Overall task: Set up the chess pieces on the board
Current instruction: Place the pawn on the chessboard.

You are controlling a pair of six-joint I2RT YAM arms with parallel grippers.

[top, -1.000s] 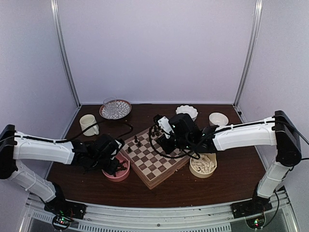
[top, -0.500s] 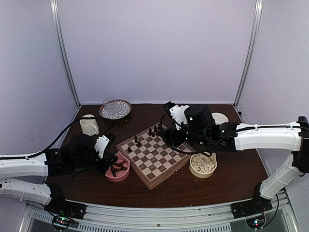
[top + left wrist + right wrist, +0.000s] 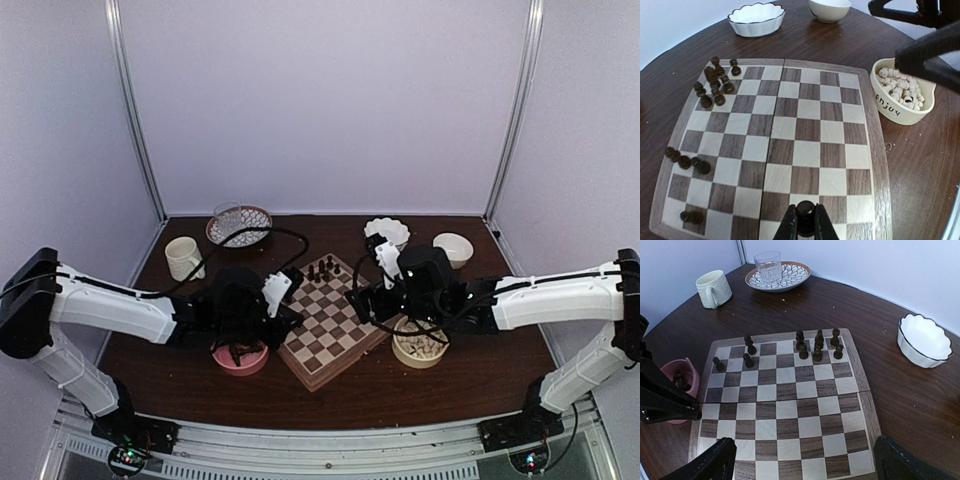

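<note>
Dark brown chess piece [image 3: 805, 209] in the left gripper [image 3: 805, 220], over the board [image 3: 805, 125].
The left fingers [image 3: 790, 227] are pressed narrow on this one round-topped piece, above a square in the edge row of the board nearest to the left wrist camera; if the piece touches the wood or not, I cannot tell. The right gripper [image 3: 807, 465] hangs over the opposite side of the board with its jaws spread wide and nothing between them. A group of dark pieces [image 3: 817, 345] stands close together at one edge of the board, and three more dark pieces [image 3: 746, 360] stand apart from them, nearer to the pink bowl [image 3: 240, 357]. This bowl holds more dark pieces and lies just beside the board on the left. The cream bowl [image 3: 902, 97], with white pieces inside, is near the board on the right.
</note>
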